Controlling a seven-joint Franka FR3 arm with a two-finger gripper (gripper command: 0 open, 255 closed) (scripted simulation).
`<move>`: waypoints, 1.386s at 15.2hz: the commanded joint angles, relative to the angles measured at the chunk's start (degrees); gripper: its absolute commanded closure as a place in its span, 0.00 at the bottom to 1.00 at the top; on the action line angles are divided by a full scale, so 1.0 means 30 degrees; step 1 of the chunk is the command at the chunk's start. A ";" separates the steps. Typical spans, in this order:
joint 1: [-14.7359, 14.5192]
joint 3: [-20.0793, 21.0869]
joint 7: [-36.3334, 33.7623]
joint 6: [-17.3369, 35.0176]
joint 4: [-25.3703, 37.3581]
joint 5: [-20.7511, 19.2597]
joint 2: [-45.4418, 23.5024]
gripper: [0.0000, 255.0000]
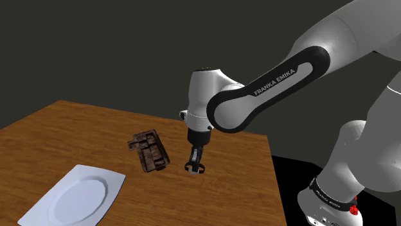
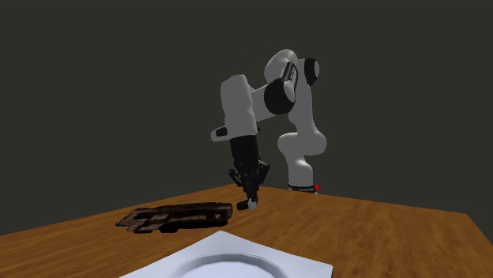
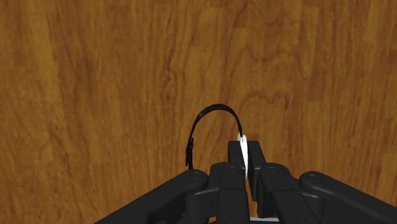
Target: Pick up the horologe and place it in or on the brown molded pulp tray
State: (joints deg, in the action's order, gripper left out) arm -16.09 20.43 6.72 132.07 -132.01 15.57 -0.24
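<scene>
We see a wood-grain counter [image 1: 71,125] before dark grey walls; the end effector [image 1: 195,164] is clamped narrow on the black-strapped watch [image 3: 190,147], just above the counter, beside the brown tray [image 1: 149,151] on the shoulder view's left; a white plate [image 1: 80,196] lies nearer.

A wristwatch [image 1: 193,168], black looped strap and thin white face, sits at the shoulder view's centre, pinched edge-on in the black gripper [image 1: 195,162]. A dark brown, ridged pulp tray [image 1: 149,151] lies flat just left of it.

Prob. home dining spot — wood table [image 1: 77,128], white plate [image 1: 82,198], plain dark wall [image 1: 128,45].
</scene>
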 commanded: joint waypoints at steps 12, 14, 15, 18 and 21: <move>0.0081 -0.0104 -0.0190 -0.2084 0.0888 0.0086 0.1237 1.00; 0.0100 -0.0137 -0.0246 -0.2604 0.1151 0.0094 0.1503 1.00; 0.0109 -0.0154 -0.0275 -0.2863 0.1288 0.0096 0.1630 1.00; 0.0137 -0.0207 -0.0365 -0.3639 0.1724 0.0096 0.1983 1.00; 0.0164 -0.0261 -0.0462 -0.4411 0.2195 0.0087 0.2297 1.00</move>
State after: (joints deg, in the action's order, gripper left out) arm -15.64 19.70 5.47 119.82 -126.10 15.89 6.36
